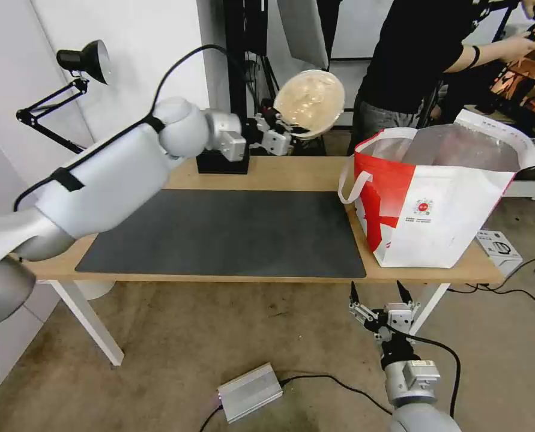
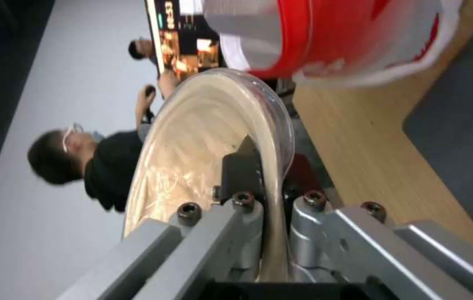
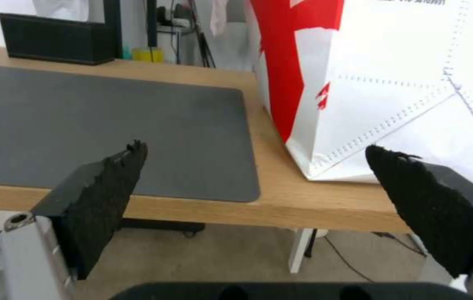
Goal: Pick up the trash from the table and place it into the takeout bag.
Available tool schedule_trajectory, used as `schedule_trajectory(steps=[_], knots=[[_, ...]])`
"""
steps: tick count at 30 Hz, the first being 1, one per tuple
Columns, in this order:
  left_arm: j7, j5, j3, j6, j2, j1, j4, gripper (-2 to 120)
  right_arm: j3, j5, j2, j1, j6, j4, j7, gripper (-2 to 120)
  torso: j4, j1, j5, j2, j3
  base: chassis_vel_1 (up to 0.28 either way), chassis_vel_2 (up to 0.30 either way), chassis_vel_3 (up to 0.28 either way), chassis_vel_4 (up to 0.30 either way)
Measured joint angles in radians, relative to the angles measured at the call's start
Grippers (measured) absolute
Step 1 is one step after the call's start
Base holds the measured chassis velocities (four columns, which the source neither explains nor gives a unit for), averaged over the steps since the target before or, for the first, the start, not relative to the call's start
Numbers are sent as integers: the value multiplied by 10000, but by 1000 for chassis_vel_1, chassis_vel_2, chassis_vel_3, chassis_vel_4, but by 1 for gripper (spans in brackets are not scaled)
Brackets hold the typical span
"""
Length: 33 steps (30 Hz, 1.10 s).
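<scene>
Mat (image 1: 219,234) bare on table (image 1: 279,171); takeout bag (image 1: 441,204) at right end.

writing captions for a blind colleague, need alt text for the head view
The left gripper holds a beige bowl by its rim, tipped on edge, above the table's far side, left of the open takeout bag. The right gripper hangs open below the table's front edge.

The left hand (image 2: 272,204) clamps the beige bowl's (image 2: 203,137) rim, one finger (image 2: 242,171) inside it. Beyond the bowl: the bag (image 2: 347,37), table (image 2: 369,150), mat (image 2: 464,137).
</scene>
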<state>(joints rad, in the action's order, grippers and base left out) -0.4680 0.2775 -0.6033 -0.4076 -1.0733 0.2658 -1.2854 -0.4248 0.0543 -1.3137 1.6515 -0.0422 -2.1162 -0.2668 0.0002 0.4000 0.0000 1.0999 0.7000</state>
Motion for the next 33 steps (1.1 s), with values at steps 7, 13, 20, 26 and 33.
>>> schedule_trajectory(steps=[7, 13, 20, 26, 33], knots=[[-127, 716, 115, -272, -1139, -62, 786, 1, -254, -107, -148, 176, -65, -37, -1, 100, -4, 0, 2, 0, 1, 0, 0, 0, 0], [-241, 1295, 371, -570, -2077, -37, 1517, 1, -335, -184, -232, 249, -100, -38, 0, 100, -1, 1, 2, 0, 0, 0, 0, 0, 0], [-364, 1664, 495, -759, -2714, -37, 1941, 1, -386, -260, -265, 329, -124, -34, -1, 100, -2, 0, 0, 0, 0, 0, 0, 0, 0], [-426, 1890, 561, -900, -3080, 5, 2255, 1, -376, -289, -279, 328, -125, -25, 0, 100, -3, 0, 0, 0, 0, 0, 0, 0, 0], [-428, 2274, 722, -1055, -3509, 124, 2654, 1, -445, -289, -279, 357, -128, -11, -2, 100, -1, 0, 0, -1, 0, 0, 0, 0, 0]])
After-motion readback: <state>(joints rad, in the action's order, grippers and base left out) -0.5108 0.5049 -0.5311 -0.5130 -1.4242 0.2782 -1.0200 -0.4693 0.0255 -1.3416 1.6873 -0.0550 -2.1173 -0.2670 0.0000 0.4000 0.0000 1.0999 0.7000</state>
